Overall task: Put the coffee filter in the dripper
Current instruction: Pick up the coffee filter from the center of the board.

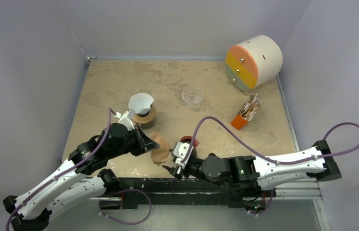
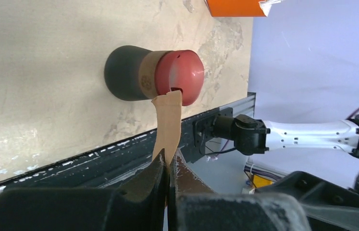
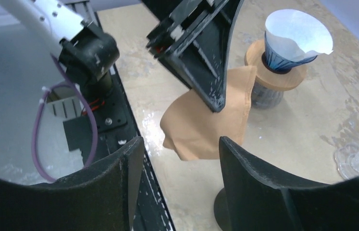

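Showing from right wrist, not left: blue dripper point(image 3: 283, 60)

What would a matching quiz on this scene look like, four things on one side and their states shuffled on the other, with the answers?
Things:
1 brown filter
2 dripper
3 glass cup
4 right gripper

States:
A open, holding nothing
B pinched by the left gripper
C seated on the wooden ring
D standing by itself, touching nothing

Pairs: 1-B, 2-C, 3-D, 4-A
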Robot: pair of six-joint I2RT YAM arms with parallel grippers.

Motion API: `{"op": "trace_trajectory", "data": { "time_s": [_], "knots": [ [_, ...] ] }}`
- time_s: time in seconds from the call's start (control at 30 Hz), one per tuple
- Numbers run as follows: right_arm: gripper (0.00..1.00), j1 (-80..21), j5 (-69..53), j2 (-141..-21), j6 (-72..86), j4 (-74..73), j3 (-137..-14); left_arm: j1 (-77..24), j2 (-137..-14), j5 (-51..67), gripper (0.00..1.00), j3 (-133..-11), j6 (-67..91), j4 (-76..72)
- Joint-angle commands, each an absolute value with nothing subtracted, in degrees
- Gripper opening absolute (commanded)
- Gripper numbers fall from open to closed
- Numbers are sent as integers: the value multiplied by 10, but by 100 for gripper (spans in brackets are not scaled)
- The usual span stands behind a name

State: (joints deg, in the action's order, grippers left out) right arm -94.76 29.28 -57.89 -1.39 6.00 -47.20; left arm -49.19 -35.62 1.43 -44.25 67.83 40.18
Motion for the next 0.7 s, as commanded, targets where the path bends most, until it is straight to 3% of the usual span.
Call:
{"op": "trace_trajectory", "data": {
  "time_s": [0.0, 0.17, 0.67],
  "knots": [
    [65, -947, 373, -622, 67, 18, -538, -490, -356, -17, 0, -466, 646, 408],
    [69, -908, 353, -654, 102, -42, -584, -491, -353, 29, 0, -479, 575, 381],
    [78, -696, -100, -539, 137, -78, -538, -490, -304, 260, 0, -541, 350, 345]
  ]
}}
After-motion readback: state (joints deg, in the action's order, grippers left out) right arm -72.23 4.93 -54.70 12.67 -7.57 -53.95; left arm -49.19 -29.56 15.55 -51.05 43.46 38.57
